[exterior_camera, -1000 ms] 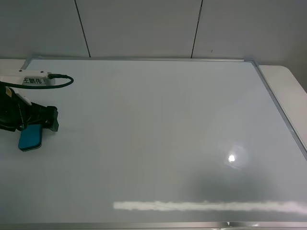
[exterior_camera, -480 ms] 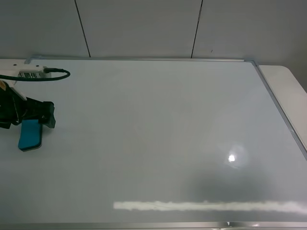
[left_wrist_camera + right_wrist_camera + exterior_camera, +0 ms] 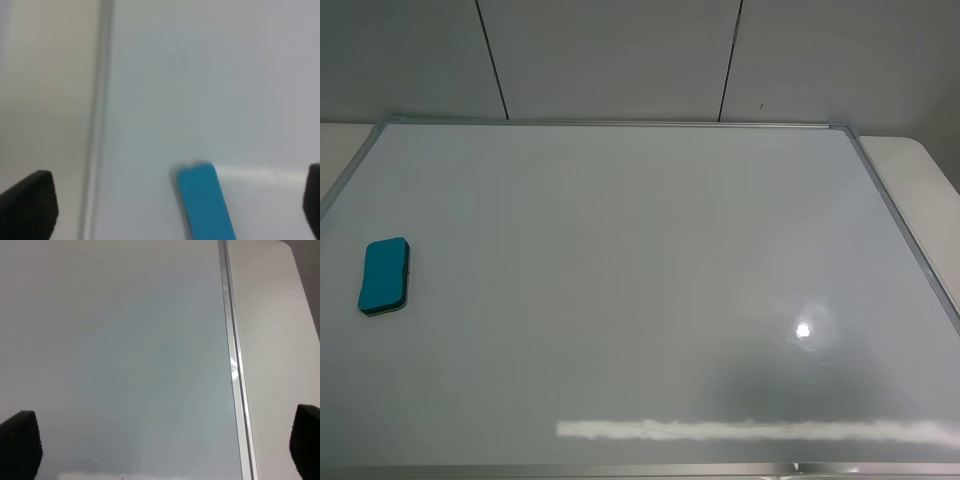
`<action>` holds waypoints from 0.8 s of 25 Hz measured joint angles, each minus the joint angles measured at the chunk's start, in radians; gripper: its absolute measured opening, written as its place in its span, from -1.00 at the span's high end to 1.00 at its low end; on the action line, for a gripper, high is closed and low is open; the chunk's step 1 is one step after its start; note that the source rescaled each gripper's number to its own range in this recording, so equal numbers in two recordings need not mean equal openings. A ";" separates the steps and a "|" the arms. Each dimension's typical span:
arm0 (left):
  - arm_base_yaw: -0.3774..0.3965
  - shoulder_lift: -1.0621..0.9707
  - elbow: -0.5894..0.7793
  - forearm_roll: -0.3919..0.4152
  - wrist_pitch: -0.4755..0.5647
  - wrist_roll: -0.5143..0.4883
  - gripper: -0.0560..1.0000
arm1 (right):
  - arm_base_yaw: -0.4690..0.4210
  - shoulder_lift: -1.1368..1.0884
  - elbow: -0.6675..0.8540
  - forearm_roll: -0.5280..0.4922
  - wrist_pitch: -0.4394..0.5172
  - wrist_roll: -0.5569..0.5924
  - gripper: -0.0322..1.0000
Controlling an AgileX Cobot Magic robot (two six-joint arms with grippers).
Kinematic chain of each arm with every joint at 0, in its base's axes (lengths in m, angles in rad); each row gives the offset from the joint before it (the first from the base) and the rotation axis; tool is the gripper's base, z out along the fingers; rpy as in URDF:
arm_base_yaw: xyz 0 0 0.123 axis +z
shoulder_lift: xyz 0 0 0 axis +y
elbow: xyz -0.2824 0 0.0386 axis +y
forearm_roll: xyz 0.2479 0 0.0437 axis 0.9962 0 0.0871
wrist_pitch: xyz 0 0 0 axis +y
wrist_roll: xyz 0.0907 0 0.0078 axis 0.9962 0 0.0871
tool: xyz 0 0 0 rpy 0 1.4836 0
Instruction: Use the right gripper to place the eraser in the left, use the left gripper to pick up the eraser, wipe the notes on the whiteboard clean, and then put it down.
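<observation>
The teal eraser (image 3: 385, 276) lies flat near the left edge of the whiteboard (image 3: 640, 250), with nothing touching it. No notes are in view on the board. Neither arm shows in the exterior high view. In the left wrist view my left gripper (image 3: 170, 202) is open, its fingertips (image 3: 27, 205) wide apart above the board's left frame. The eraser (image 3: 204, 205) sits on the board below and between them, untouched. In the right wrist view my right gripper (image 3: 163, 440) is also open and empty, hovering over the whiteboard's right frame (image 3: 234, 365).
Beige table shows beyond the board's right frame (image 3: 915, 175) and left corner (image 3: 340, 140). Grey wall panels (image 3: 620, 50) rise behind the board. A lamp glare spot (image 3: 804, 330) and a bright reflected strip (image 3: 750, 430) mark the glossy surface.
The left arm has pulled back off the left edge of the exterior high view. The eraser stays where it lay on the board.
</observation>
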 joint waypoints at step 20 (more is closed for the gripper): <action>0.037 -0.825 0.009 -0.174 0.367 0.156 -1.00 | 0.000 0.000 0.000 0.000 0.000 0.000 -1.00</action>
